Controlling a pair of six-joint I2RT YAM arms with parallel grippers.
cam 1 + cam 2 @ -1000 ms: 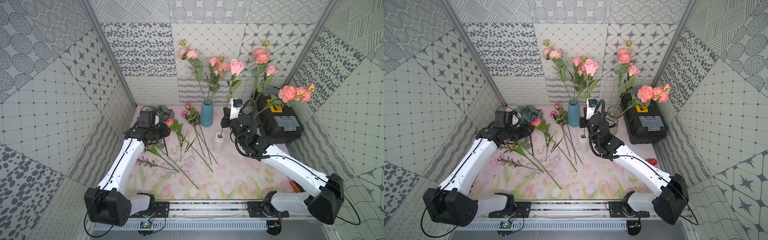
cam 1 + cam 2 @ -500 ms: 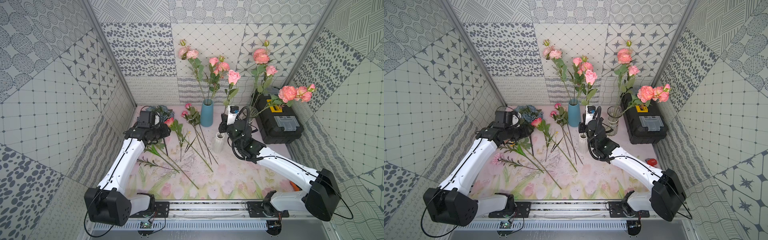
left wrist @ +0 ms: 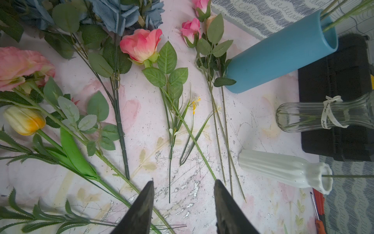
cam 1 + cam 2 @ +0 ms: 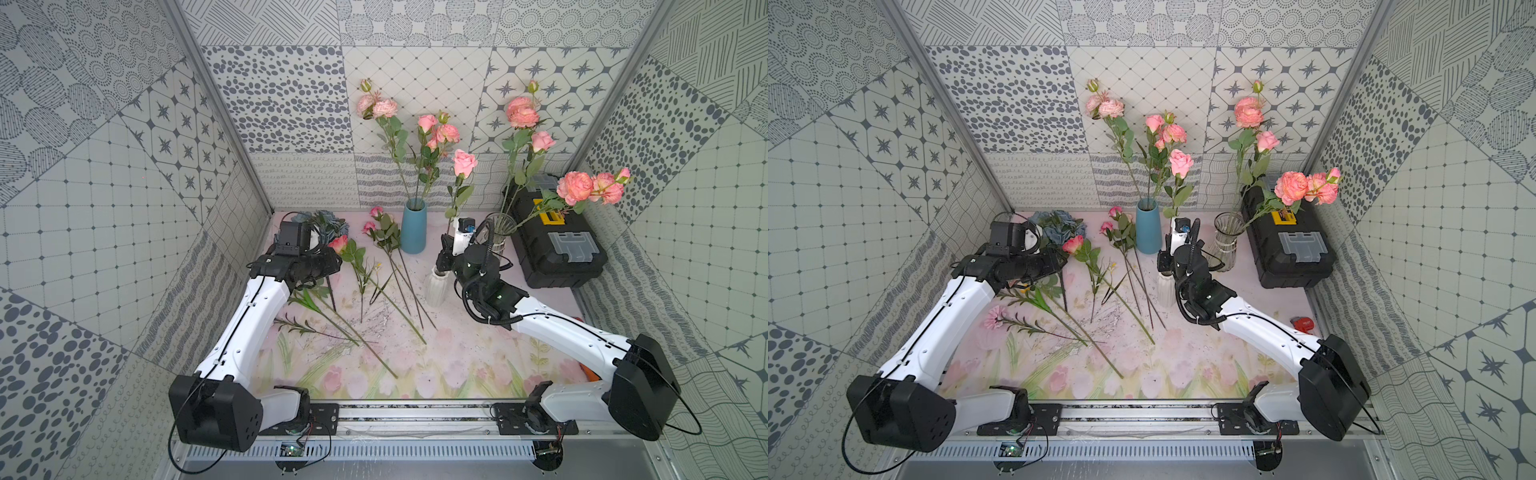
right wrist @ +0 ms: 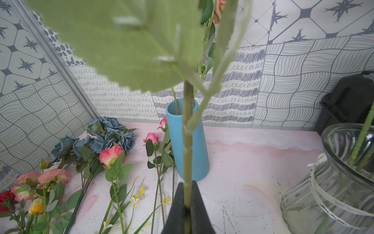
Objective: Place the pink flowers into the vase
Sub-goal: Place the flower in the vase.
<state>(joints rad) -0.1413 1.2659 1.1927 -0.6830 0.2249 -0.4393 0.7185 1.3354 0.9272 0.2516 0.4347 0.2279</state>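
Your right jaws are clamped on one pink rose point(image 4: 464, 163), upright, stem entering the white vase point(image 4: 435, 289). Left jaws: half open, empty. Other pink flowers point(image 4: 340, 244) lie on the surface point(image 4: 457, 357), unplaced.

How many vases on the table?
3: blue vase at back centre; clear glass vase beside the black toolbox; white ribbed vase nearer the front, between them. None seem hidden.
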